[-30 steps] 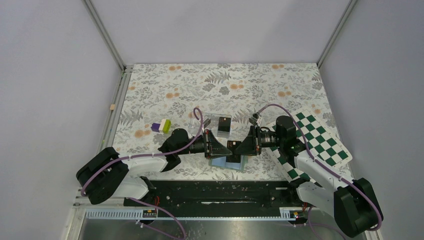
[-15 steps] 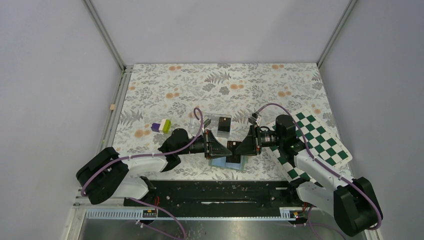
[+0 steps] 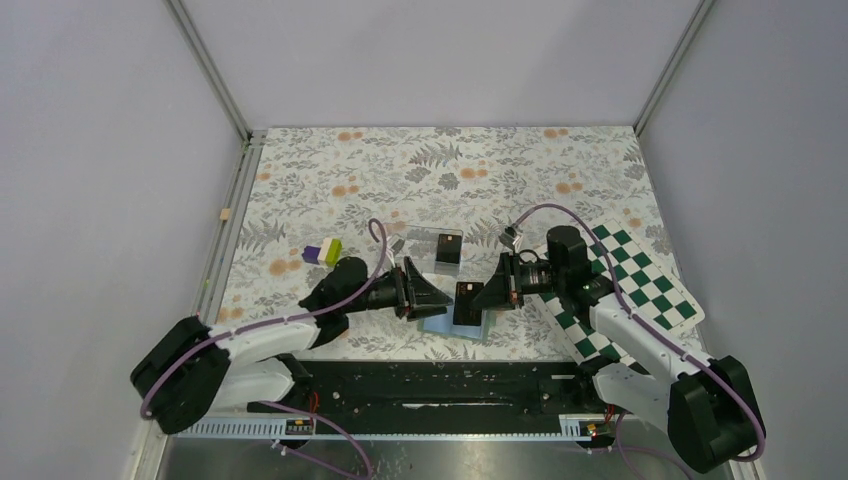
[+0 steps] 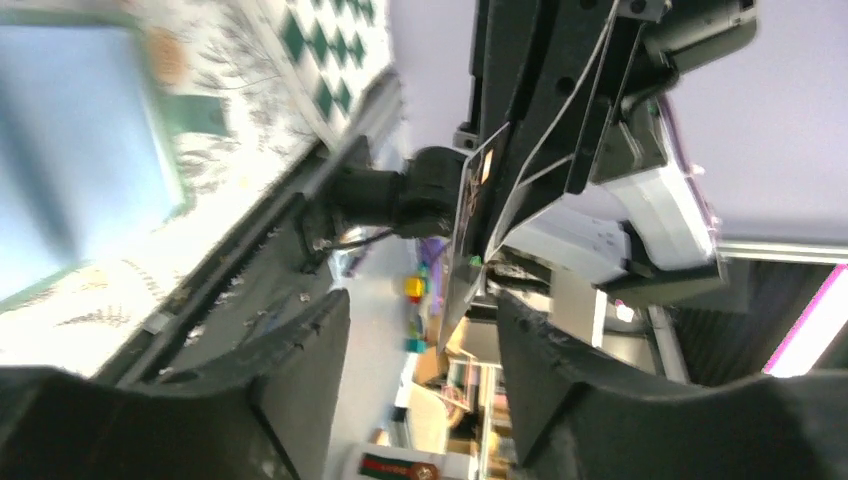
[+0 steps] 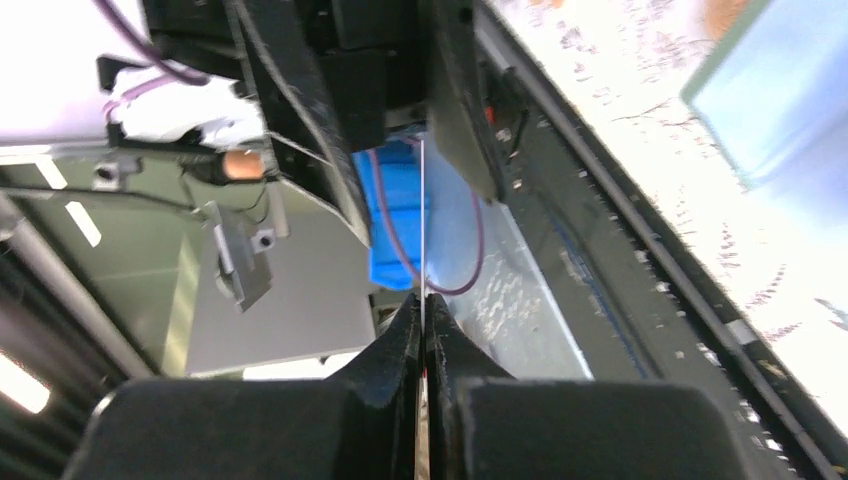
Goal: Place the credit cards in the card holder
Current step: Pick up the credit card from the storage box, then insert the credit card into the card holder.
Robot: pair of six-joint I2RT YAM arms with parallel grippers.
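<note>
— What has changed just now?

— The left fingers (image 3: pixel 430 296) have opened and drawn back toward nine o'clock, and they hold nothing. The right fingers (image 3: pixel 485 296) have closed on the card (image 3: pixel 465 300). We think the handover is done.

— Where is the card now?

— It hangs well above the open card holder (image 3: pixel 437 323), which lies on the surface (image 3: pixel 500 170) near six o'clock. It is not yet in a pocket.

— And what does this mean for the task?

— We judge that the right fingers alone must now slide it in. A second card (image 3: pixel 448 250) waits at twelve o'clock from the holder.
</note>
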